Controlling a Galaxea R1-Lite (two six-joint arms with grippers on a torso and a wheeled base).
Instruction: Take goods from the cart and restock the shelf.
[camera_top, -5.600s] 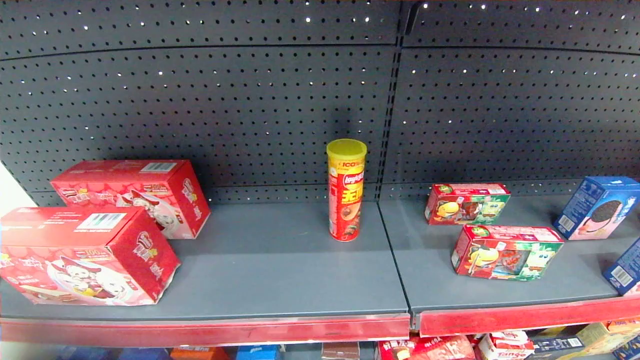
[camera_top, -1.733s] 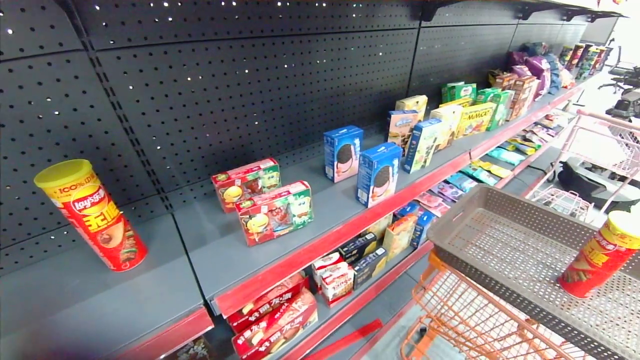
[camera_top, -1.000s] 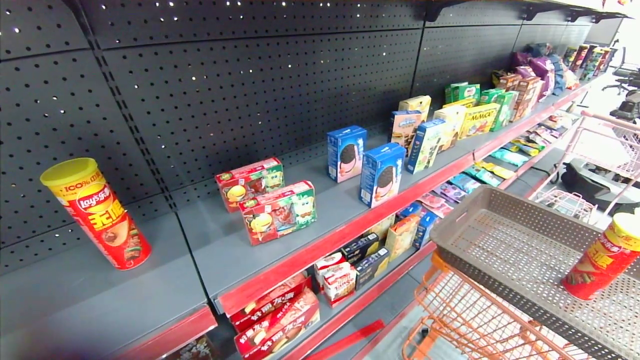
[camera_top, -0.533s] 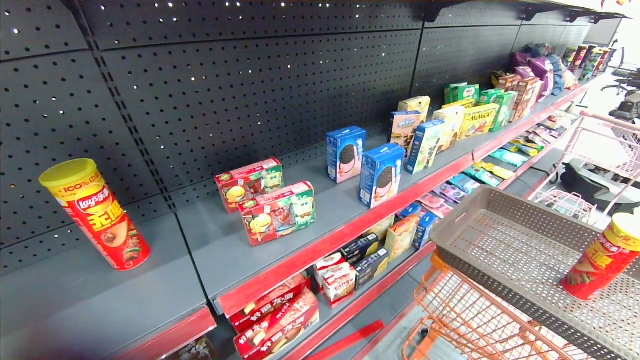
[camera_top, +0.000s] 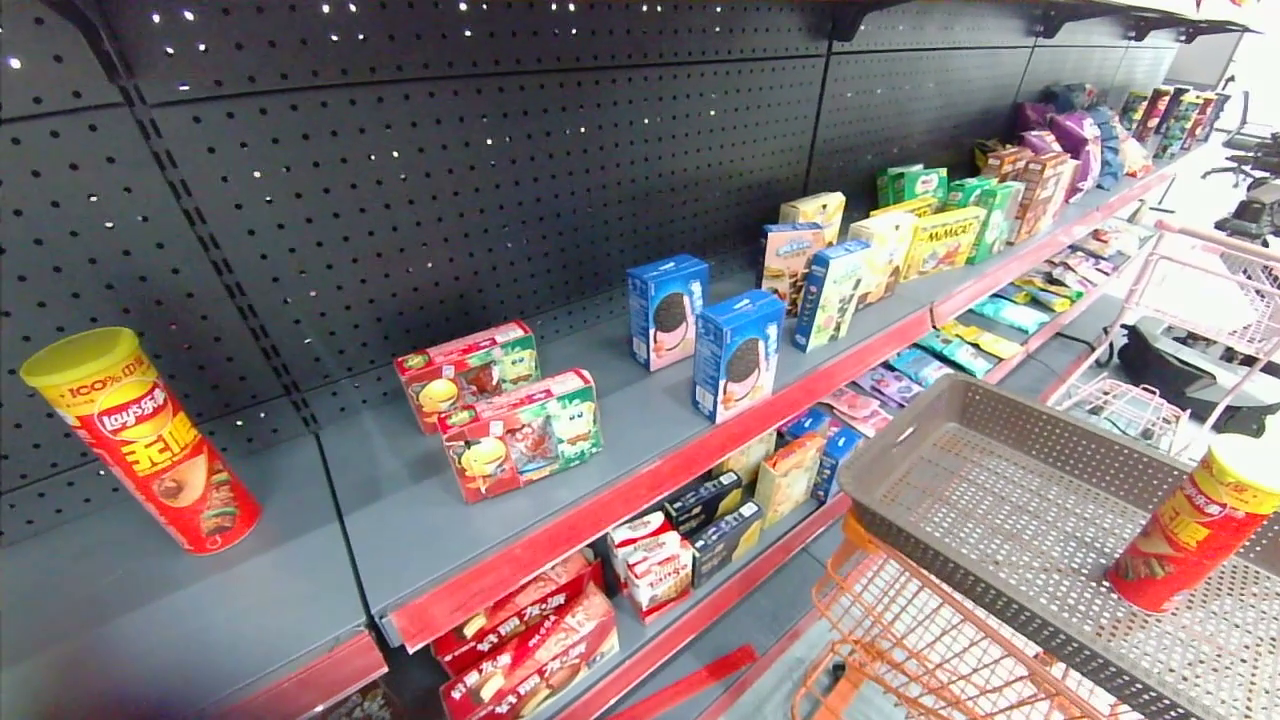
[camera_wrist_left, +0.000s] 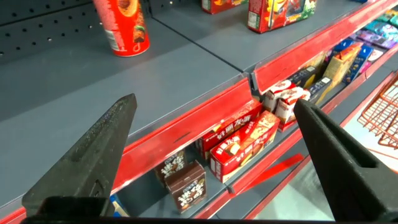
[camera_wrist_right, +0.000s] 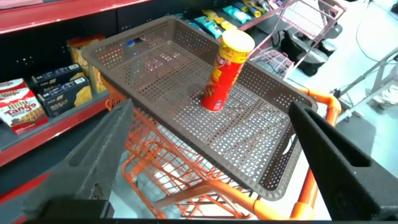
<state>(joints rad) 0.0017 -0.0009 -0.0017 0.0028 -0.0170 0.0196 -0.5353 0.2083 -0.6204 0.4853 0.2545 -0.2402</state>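
A red chip can with a yellow lid (camera_top: 140, 440) stands upright on the grey shelf (camera_top: 620, 420). The left wrist view has the same can (camera_wrist_left: 122, 28) beyond the shelf's red front edge (camera_wrist_left: 186, 127). A second chip can (camera_top: 1185, 525) stands in the grey perforated tray (camera_top: 960, 470) on top of the orange cart (camera_top: 900, 640). My left gripper (camera_wrist_left: 214, 102) hangs open in front of the shelf edge, holding nothing. My right gripper (camera_wrist_right: 211, 107) is open above the tray (camera_wrist_right: 155, 56), short of the can (camera_wrist_right: 227, 70).
Two red-green boxes (camera_top: 500, 415) and two blue cookie boxes (camera_top: 735, 350) stand further right on the shelf, then several mixed boxes (camera_top: 900, 240). The lower shelf holds red boxes (camera_wrist_left: 239, 143) and small packs (camera_top: 640, 570). A pink cart (camera_top: 1210, 300) stands behind the orange one.
The head camera has swung right from facing the shelf towards the cart, and shifted slightly again in the last half second. Both cans stand where they were.
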